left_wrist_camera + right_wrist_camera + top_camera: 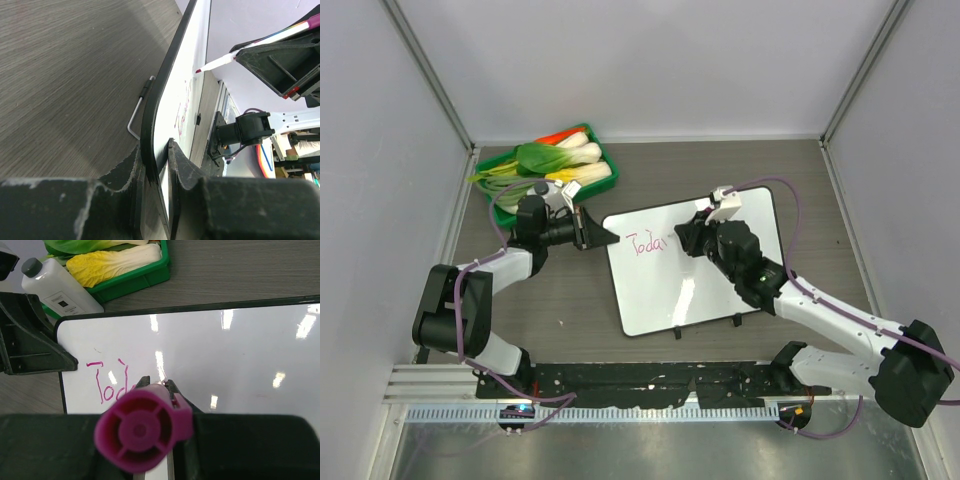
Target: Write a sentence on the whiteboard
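The whiteboard (695, 280) lies tilted on the table, propped on its two black feet. Pink letters "Toda" (647, 243) stand at its upper left; they also show in the right wrist view (109, 382) and edge-on in the left wrist view (182, 112). My left gripper (597, 233) is shut on the board's left corner, its jaws clamping the black rim (167, 95). My right gripper (688, 238) is shut on a pink marker (143, 432), whose tip (199, 71) hovers just off the board, right of the letters.
A green tray (608, 163) of leafy vegetables (548, 157) stands behind the board at the back left. A white bottle with a grey cap (52, 287) lies beside it, close to my left gripper. Grey walls enclose the table on three sides.
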{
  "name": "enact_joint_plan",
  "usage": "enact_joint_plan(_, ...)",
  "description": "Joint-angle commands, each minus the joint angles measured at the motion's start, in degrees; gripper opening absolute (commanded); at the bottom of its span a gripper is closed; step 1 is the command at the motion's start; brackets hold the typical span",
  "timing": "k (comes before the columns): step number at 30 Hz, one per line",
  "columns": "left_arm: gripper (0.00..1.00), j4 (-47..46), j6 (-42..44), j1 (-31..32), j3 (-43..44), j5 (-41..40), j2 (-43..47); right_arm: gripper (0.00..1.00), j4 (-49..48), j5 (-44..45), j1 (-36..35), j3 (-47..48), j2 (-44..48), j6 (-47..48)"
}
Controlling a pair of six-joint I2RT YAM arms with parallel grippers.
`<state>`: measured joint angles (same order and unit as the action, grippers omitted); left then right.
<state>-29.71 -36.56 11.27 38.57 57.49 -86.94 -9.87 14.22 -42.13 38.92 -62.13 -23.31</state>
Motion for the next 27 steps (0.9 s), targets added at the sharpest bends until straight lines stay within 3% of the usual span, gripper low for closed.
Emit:
enact_joint_plan(1,0.00,3.08,8.08,1.74,-0.07,-1.77,-0.78,0.01,-2.61,0.90,0.20,-0.68,0.17,-0.59)
enact_joint_plan(27,0.00,3.44,8.17,1.83,-0.07,-1.86,-0.60,0.01,2.31,-2.26,0.21,-4.90,1.13,-0.68)
